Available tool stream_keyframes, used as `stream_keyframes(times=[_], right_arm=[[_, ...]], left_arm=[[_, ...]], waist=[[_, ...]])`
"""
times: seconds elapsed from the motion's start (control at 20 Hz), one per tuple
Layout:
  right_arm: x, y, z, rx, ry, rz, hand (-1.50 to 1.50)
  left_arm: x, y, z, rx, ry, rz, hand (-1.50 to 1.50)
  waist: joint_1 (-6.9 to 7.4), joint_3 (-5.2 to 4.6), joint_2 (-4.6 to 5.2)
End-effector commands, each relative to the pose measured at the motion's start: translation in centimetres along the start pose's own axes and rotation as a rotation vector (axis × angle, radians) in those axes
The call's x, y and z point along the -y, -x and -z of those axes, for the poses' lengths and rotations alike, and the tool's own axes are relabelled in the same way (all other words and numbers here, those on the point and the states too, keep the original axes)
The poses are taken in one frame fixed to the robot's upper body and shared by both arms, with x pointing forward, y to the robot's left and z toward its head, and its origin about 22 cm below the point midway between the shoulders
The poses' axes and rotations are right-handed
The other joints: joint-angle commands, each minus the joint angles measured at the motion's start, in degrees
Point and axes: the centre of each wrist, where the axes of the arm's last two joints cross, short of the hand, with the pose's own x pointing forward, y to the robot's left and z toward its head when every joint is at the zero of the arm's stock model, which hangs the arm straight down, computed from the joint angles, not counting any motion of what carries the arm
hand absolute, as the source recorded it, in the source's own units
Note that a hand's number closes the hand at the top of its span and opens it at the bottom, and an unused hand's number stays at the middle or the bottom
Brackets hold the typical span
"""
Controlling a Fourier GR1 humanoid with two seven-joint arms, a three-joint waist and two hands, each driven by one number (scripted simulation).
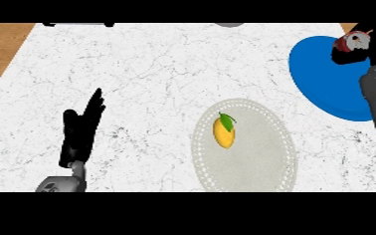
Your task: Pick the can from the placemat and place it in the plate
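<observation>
Resting at the lower left of the head view, the left hand stands open with straight fingers pointing up, well apart from everything the task needs. It holds nothing and touches only the white marble counter area around it.

A little farther, in the middle, lies the grey oval placemat. No can is on it now; only a yellow lemon with a green leaf lies on its left part.

Farther still, at the right edge, the blue plate is partly cut by the frame. Above its upper right part the right hand is curled round the can, of which only a red and grey top shows. So the can is in the hand, over the plate, and I cannot tell whether it already touches the plate.

I judge that the picking is done and the placing is the step in hand. The next move calls for lowering the can upright onto the plate's flat part, then opening the fingers and drawing the hand away without tipping it. Nothing stands in the way; the lemon is well apart from the plate. At the far edge a dark object and a grey one show only partly, too little to name.
</observation>
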Motion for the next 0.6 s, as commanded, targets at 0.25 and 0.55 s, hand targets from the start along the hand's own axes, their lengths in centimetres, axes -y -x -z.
stream_keyframes(times=[0.25,0.55], right_arm=[[-0.9,4.6,0.7,-0.117,-0.211,-0.028,1.50],[0.5,9.4,0.7,-0.161,-0.430,-0.035,1.50]], left_arm=[[1.2,-0.6,-1.1,0.006,0.025,0.005,0.00],[0.3,-0.4,-0.6,0.000,0.035,-0.014,0.00]], waist=[[1.15,0.10,0.29],[1.73,0.16,0.70]])
